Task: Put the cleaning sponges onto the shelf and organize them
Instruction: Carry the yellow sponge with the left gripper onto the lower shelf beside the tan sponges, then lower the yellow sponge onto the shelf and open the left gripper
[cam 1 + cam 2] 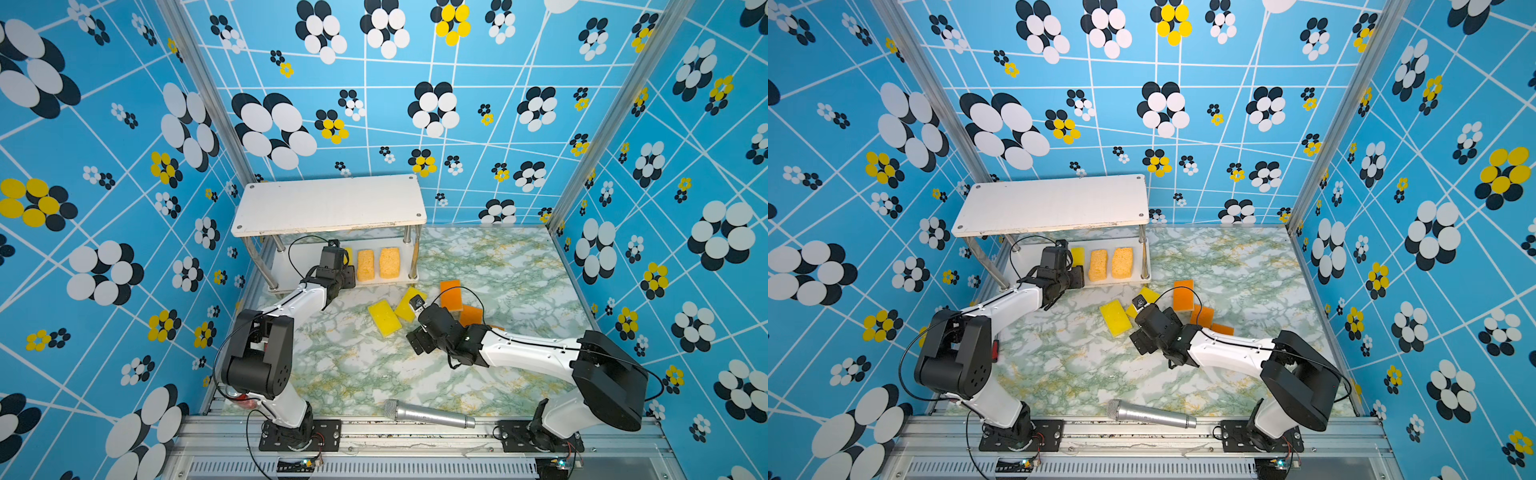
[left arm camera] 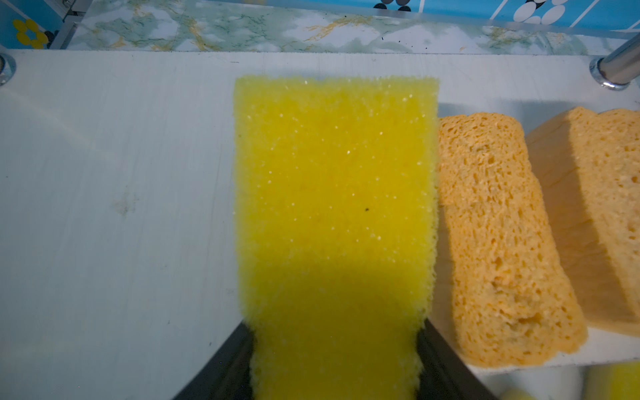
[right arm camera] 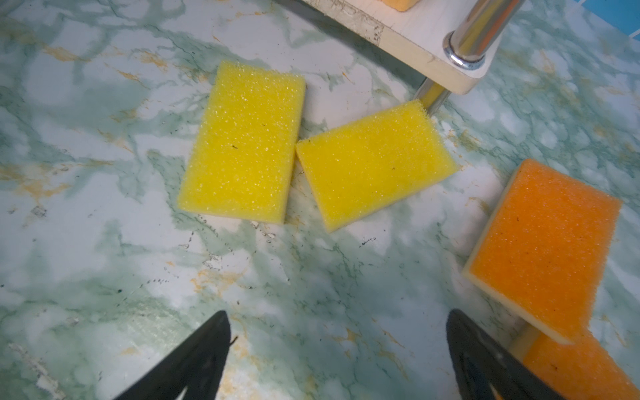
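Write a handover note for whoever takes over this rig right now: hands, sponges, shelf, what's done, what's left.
Left hand: shut on a yellow sponge, holding it over the lower shelf board, beside the two tan sponges.
Right hand: open and empty, above the table near two loose yellow sponges.
Three orange sponges also lie on the table.
Done: both tan sponges shelved.
Left: release the held one, then shelve the five on the table. The microphone is not part of the job.
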Available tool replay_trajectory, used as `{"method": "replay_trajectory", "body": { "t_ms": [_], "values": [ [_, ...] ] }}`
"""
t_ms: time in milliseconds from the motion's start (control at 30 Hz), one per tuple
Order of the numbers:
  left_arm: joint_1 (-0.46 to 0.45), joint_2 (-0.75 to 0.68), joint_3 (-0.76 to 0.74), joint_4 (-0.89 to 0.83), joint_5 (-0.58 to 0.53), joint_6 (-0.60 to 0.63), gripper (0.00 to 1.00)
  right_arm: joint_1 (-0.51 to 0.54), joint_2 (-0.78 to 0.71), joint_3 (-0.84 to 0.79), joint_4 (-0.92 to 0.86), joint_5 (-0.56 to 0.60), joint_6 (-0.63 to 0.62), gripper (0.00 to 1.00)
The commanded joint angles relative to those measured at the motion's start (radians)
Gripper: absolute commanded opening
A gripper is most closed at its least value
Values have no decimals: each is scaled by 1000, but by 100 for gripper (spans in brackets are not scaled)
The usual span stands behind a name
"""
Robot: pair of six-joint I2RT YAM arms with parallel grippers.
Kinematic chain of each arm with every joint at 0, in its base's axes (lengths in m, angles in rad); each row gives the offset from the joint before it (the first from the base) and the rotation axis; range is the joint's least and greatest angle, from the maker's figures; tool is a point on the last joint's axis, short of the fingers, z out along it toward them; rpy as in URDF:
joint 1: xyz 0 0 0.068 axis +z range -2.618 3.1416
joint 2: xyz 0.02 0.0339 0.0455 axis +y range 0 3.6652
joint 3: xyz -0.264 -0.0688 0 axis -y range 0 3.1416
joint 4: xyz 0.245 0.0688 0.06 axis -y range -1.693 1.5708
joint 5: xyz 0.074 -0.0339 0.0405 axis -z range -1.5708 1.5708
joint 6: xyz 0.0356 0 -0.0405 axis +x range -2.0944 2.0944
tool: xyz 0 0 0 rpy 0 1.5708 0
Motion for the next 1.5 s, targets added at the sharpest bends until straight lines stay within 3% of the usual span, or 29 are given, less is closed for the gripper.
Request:
{"method": "replay_trajectory", "body": {
  "t_ms": [0,1100,1333,1467],
  "values": [
    [11,30,39,6,20,20,62,-7,1,-6,-5,22,-4,99],
    [29,92,125,-139,48,-2,64,-7,-7,-6,-12,41,-7,99],
    [30,86,120,-149,36,-3,74,-7,-1,4,-22,39,-10,99],
    [29,78,117,-150,24,-4,87,-7,-3,3,-24,39,-11,99]
  ]
}}
